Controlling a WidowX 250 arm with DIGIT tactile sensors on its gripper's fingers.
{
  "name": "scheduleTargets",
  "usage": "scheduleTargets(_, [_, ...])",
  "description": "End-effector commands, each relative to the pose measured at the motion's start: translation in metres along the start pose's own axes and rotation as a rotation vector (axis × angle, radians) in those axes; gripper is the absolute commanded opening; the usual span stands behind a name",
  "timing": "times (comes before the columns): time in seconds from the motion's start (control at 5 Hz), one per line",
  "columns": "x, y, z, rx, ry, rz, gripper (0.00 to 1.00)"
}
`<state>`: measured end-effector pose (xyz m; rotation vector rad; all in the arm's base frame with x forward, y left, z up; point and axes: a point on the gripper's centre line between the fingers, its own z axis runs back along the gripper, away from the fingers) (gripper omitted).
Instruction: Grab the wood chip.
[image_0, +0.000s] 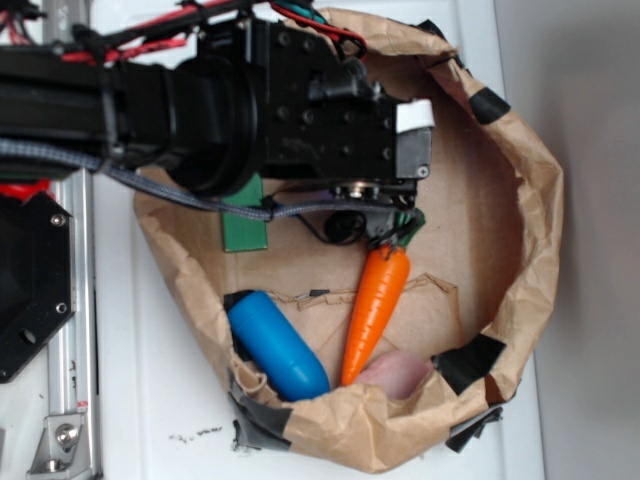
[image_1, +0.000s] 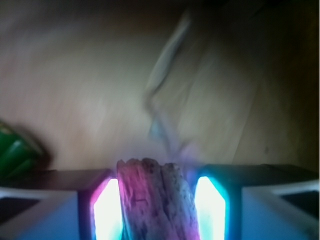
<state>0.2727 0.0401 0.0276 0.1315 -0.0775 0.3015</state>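
Observation:
In the wrist view the wood chip (image_1: 157, 200), a rough, grainy, pinkish-brown piece, stands upright between the two glowing pads (image_1: 107, 212). My gripper (image_1: 157, 175) is shut on it, with a pad against each side. The brown paper floor (image_1: 90, 90) lies blurred below. In the exterior view the black arm (image_0: 300, 110) reaches over the paper-lined basin (image_0: 530, 230) and hides both the chip and the fingers.
An orange carrot (image_0: 375, 310) lies just below the arm's wrist. A blue capsule (image_0: 275, 345) and a pink lump (image_0: 398, 373) rest by the basin's near wall. A green block (image_0: 245, 225) lies at the left, and a green edge (image_1: 15, 152) shows in the wrist view.

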Motion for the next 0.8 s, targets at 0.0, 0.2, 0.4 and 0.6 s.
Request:
scheduleTargets(0.0, [0.009,-0.024,0.097,-0.084,0.007,-0.206,0.0])
scheduleTargets(0.2, [-0.005,-0.024,0.113,-0.074,-0.022,-0.282,0.0])
scheduleTargets(0.4, [-0.014,-0.021,0.119,-0.077,-0.046,-0.329,0.0])
scheduleTargets(0.6, [-0.017,-0.012,0.118,-0.09,-0.055,-0.346,0.0])
